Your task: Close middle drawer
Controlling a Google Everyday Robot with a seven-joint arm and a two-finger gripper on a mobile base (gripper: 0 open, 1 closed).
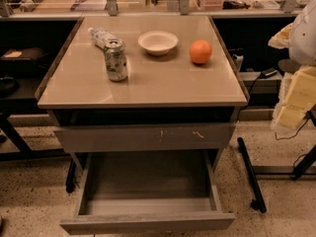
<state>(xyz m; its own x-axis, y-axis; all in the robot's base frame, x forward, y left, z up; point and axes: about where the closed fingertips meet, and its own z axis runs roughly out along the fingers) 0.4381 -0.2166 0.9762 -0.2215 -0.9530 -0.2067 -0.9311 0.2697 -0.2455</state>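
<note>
The middle drawer (148,222) is pulled far out at the bottom of the table. Its front is plain grey-brown and its bare grey box interior (148,179) is empty. Above it sits another drawer front (143,137) with pale scratch marks near its centre; it stands slightly out under the tabletop. My gripper (292,100) hangs at the right edge of the view, pale and yellowish, below the white arm (305,31). It is well to the right of the table, touches nothing, and is higher than the tabletop.
On the tabletop (163,85) stand a green-and-white can (115,59), a lying plastic bottle (101,35), a white bowl (158,42) and an orange (200,52). Black table legs (252,174) and cables lie on the speckled floor to the right. Shelves and desks stand behind.
</note>
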